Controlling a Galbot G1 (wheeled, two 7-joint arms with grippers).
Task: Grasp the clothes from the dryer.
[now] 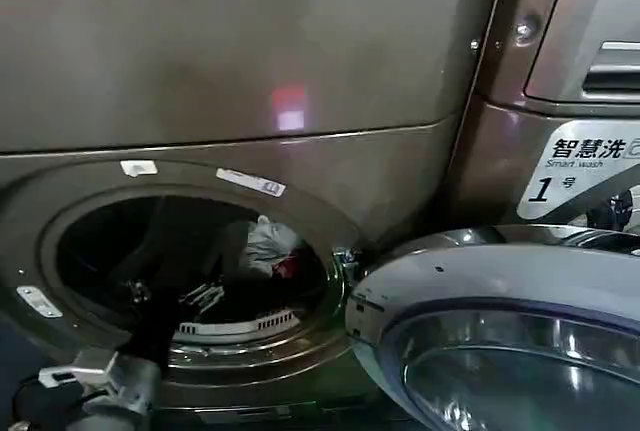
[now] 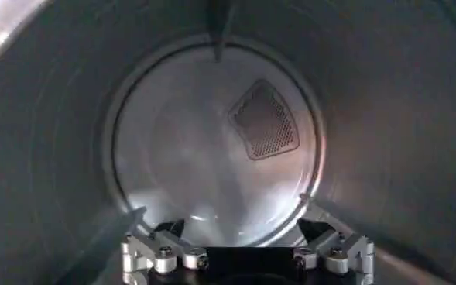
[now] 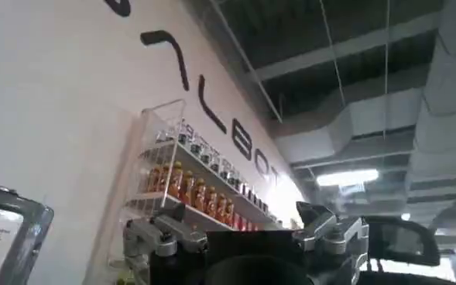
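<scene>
Dryer [image 1: 240, 71] door [image 1: 510, 341] open. Clothes [image 1: 270, 246] lie inside drum, toward right. Left end effector [image 2: 247, 224] inside drum, fingers apart, holding nothing. Right end effector [image 3: 247, 232] parked, seemingly open. I judge bundle soft, light; pinch bunched fold.

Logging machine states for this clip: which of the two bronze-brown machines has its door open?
The bronze-brown front-loading dryer with the plain flat top panel: its silver-rimmed glass door is swung out. The drawer-panel machine with the Smart wash sticker stands beside it.
</scene>
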